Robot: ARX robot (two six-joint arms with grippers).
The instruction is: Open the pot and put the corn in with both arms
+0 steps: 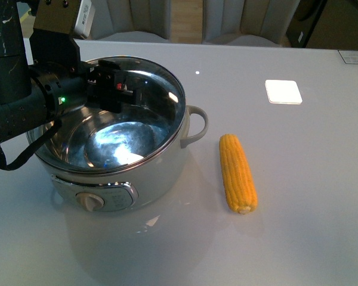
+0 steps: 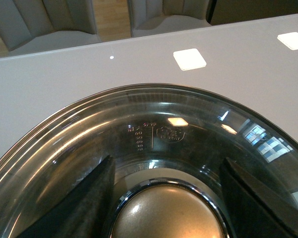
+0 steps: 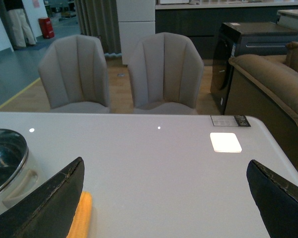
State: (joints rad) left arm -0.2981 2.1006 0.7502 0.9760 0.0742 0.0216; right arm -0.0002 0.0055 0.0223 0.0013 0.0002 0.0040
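Note:
The pale pot (image 1: pixel 161 173) stands on the left part of the table, its dial facing me and its steel bowl shining inside. Over its mouth lies the glass lid (image 1: pixel 167 80); I cannot tell whether it rests on the rim. My left gripper (image 1: pixel 116 86) reaches in from the left and is closing on the lid's metal knob (image 2: pixel 166 213), with the black fingers (image 2: pixel 84 203) on both sides of it. To the right of the pot the yellow corn (image 1: pixel 237 173) lies flat. My right gripper (image 3: pixel 164 198) is open above the table, with the corn (image 3: pixel 81 218) beside one finger.
A bright white square (image 1: pixel 283 91) shows on the grey table (image 1: pixel 298 238) at the back right. Two grey chairs (image 3: pixel 164 74) stand behind the far edge, with a sofa (image 3: pixel 273 84) to the right. The pot's side handle (image 1: pixel 197 125) points toward the corn.

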